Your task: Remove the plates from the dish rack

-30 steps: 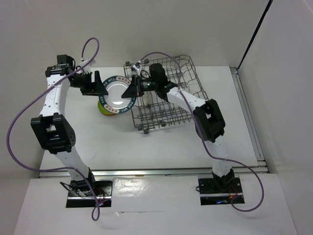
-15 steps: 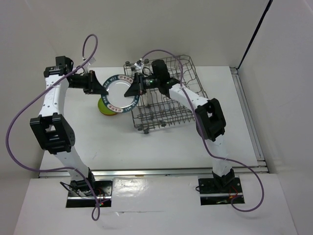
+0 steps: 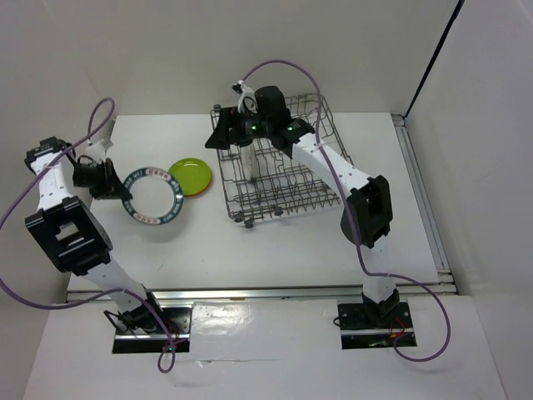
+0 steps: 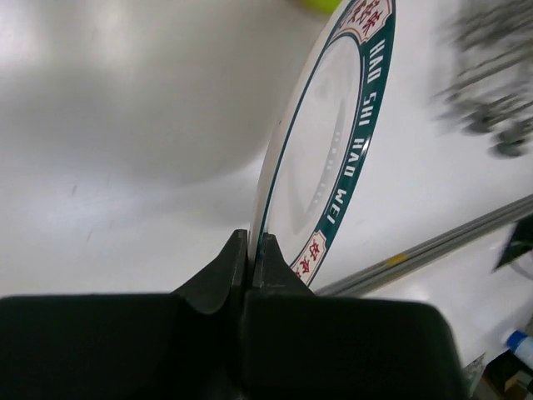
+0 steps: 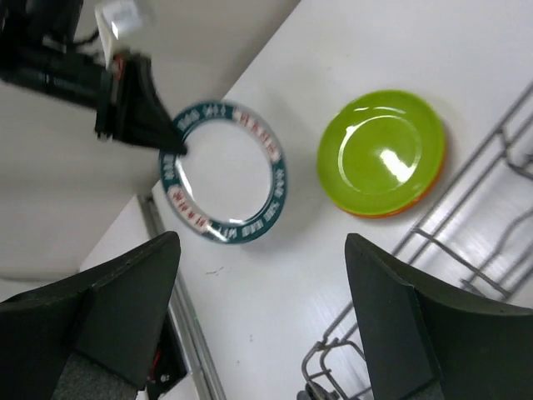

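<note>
My left gripper (image 3: 114, 188) is shut on the rim of the white plate with the dark teal rim (image 3: 152, 197), at the table's left. In the left wrist view the plate (image 4: 329, 150) rises edge-on from the closed jaws (image 4: 254, 247). A lime green plate (image 3: 190, 174) lies flat on an orange one (image 5: 401, 208) between that plate and the dish rack (image 3: 287, 167). My right gripper (image 3: 219, 137) hangs open and holds nothing above the rack's left edge. Its wrist view looks down on the teal-rimmed plate (image 5: 223, 171) and the green plate (image 5: 383, 150). A thin pale thing (image 3: 248, 157) stands upright in the rack.
The wire rack (image 5: 475, 242) sits at the table's back middle, with small wheels at its corners. White walls close the left and back. A metal rail (image 3: 258, 292) runs along the near table edge. Purple cables loop from both arms.
The right gripper opened, let go of the teal-rimmed plate and drew back over the rack. The left gripper shut on the plate's rim and carried it left and nearer, uncovering the green plate.
</note>
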`<action>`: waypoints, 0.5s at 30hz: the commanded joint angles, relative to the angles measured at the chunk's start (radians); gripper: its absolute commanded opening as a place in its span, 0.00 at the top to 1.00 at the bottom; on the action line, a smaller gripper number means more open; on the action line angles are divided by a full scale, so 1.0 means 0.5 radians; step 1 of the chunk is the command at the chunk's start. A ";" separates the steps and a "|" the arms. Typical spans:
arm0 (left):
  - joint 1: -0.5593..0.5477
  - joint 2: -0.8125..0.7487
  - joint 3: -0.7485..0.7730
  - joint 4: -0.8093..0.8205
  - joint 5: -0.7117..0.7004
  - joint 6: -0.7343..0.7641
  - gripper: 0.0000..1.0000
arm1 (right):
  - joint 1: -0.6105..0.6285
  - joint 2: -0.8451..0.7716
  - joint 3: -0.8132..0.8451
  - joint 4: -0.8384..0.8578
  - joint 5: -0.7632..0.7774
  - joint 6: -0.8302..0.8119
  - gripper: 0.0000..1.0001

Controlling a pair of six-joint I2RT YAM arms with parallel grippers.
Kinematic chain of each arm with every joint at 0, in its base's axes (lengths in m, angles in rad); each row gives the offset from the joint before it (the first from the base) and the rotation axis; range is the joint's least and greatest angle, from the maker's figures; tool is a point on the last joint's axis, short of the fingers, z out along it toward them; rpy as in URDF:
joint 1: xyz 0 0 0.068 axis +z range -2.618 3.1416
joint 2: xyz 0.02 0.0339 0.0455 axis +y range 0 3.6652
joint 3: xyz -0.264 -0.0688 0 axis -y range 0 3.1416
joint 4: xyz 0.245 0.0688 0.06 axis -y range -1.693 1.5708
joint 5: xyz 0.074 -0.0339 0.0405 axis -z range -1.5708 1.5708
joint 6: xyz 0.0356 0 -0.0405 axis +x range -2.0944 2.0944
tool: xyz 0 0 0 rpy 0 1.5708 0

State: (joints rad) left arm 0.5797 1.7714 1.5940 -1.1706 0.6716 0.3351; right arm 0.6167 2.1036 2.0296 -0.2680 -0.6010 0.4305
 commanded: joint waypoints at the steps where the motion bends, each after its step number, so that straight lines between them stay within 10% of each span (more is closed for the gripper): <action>1: 0.037 -0.183 -0.257 -0.071 -0.498 0.375 1.00 | -0.058 -0.197 0.082 -0.215 0.336 -0.109 0.13; 15: 0.083 0.071 -0.703 0.332 -0.687 0.318 1.00 | -0.077 0.137 0.359 -0.587 1.622 -0.109 0.14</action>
State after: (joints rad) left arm 0.6113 1.7473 1.2499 -1.1324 0.4145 0.4839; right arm 0.5781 2.1220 2.1868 -0.5396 0.0677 0.3912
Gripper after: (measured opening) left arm 0.065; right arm 0.862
